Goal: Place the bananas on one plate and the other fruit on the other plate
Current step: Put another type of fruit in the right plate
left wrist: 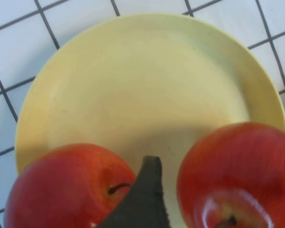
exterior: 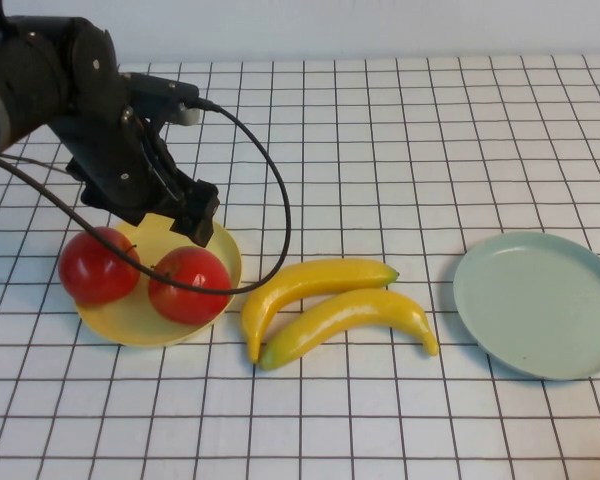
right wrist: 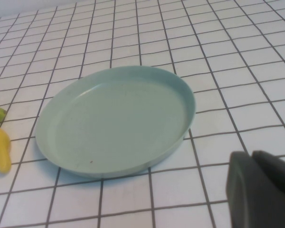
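Bright, even light fills all three views; the white gridded tablecloth (exterior: 400, 130) stays free of glare; soft, short shadows lie under the bananas (exterior: 330, 310) and beside the pale blue-green plate (exterior: 540, 305); white highlights gleam on the red apples (exterior: 185, 283); in the left wrist view the near apple (left wrist: 237, 175) is soft and the dark fingertip (left wrist: 141, 199) beside it blurred; a shadow crosses the yellow plate (left wrist: 147, 85).

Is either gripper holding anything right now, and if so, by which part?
Nothing is held. The left gripper hangs open above the yellow plate, between the two apples, gripping neither. The right gripper is shut and empty beside the blue-green plate.
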`<control>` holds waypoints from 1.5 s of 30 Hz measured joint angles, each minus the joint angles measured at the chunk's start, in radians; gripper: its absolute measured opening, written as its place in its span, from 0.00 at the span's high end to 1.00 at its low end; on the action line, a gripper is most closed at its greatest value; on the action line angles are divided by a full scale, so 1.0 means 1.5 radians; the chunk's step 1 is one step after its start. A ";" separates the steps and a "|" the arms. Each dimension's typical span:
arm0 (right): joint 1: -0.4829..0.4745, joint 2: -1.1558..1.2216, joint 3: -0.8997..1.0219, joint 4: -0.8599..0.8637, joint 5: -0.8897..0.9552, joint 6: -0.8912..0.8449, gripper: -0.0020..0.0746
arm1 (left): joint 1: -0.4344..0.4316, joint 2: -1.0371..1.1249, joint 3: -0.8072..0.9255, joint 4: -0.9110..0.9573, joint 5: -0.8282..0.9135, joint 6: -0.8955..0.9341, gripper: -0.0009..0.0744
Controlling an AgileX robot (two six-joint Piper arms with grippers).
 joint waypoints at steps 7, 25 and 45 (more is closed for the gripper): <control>0.000 0.000 0.000 0.000 0.000 0.000 1.00 | 0.002 -0.001 -0.007 0.000 0.010 0.002 0.10; 0.000 0.000 0.000 0.000 0.000 0.000 1.00 | 0.002 -0.143 0.011 0.028 0.058 -0.006 0.89; 0.000 0.000 0.000 0.000 0.000 0.000 1.00 | 0.003 -0.695 0.487 -0.008 -0.229 -0.082 0.99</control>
